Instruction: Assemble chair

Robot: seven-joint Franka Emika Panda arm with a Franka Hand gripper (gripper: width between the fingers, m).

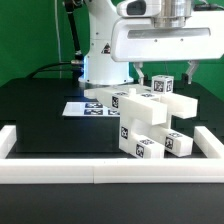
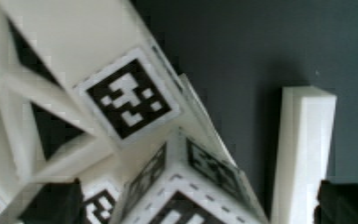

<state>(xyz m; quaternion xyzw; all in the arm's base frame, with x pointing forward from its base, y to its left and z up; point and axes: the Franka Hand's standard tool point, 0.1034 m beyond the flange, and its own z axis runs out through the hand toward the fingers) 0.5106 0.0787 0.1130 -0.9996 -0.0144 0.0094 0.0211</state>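
The rail (image 1: 100, 170) lies nearest, a long square-edged white bar across the front of the black matte table (image 1: 35, 115). It turns a corner at the exterior view's right.

Just beyond it is the chair (image 1: 150, 125), a leaning pile of chunky white blocks in the middle of the table, somewhat to the exterior view's right. The plastic is smooth and hard-edged, and the faces carry black-and-white square tags. A small cube (image 1: 163, 86) tops the pile. The wrist view shows the slanted beams up close, one of them bearing a tag (image 2: 131, 95). A plain white bar (image 2: 300, 150) lies apart from them on the dark surface, and I cannot tell whether it is rail or chair part.

The gripper (image 1: 163, 76) hangs just above the cube with its dark fingers (image 1: 137, 70) spread wide to either side. It holds nothing.

To the exterior view's left and a little farther back, the marker board (image 1: 75, 108) lies flat and thin. Farthest stands the arm's white base (image 1: 100, 55), before a green backdrop.

The step looks like lining up the open jaws to grip the cube on the pile. The next move probably calls for turning the jaws into line and closing them on the cube. Then comes a short hold of the cube, with care, since hard, slick plastic resting at angles may slide at a nudge.
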